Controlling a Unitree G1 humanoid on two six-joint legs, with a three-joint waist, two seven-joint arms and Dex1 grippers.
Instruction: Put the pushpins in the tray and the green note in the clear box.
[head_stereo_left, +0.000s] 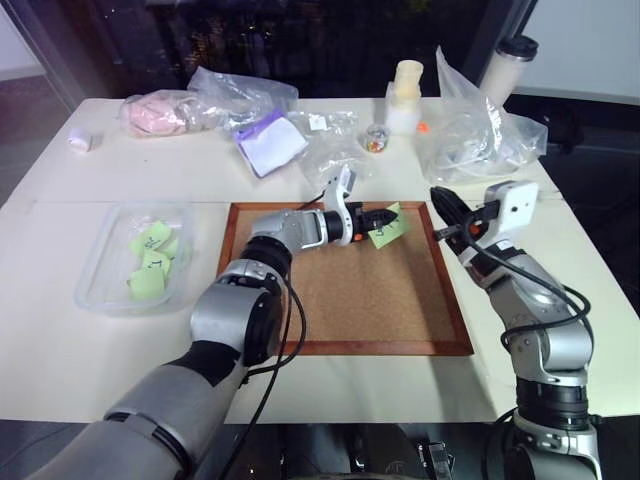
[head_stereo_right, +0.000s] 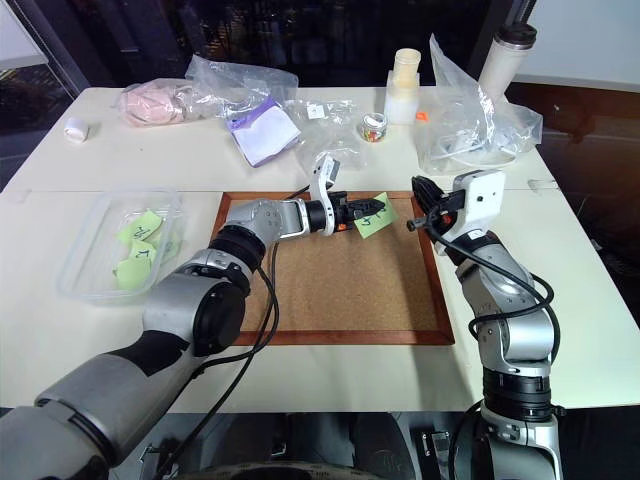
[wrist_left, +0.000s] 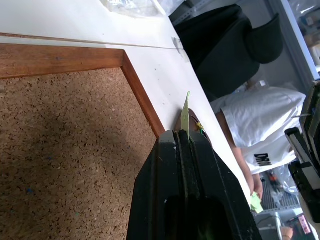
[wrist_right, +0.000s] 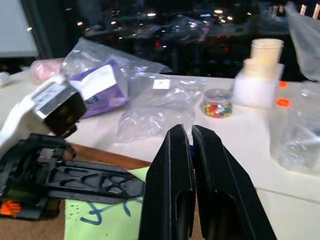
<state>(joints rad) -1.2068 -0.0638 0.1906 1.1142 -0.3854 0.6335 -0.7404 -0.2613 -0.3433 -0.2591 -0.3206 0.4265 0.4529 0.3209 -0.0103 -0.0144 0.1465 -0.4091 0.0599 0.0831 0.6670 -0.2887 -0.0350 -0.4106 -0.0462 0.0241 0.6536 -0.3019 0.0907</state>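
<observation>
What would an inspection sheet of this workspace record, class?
Surface: white table, cork board in the middle.
Job's things: green note over the board's far right corner; clear box at left, holding other green notes.
Clutter: plastic bags, purple packet, small jar along the far edge.
Claws: left claw shut on the note; right claw shut, beside it.
Cables: black cable along each arm.
Surroundings: dark window; person in white.

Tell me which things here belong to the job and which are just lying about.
Job: green note, pinched in the left hand; clear box; cork board.
Lying about: plastic bags, purple packet, small jar, pink bundle.
</observation>
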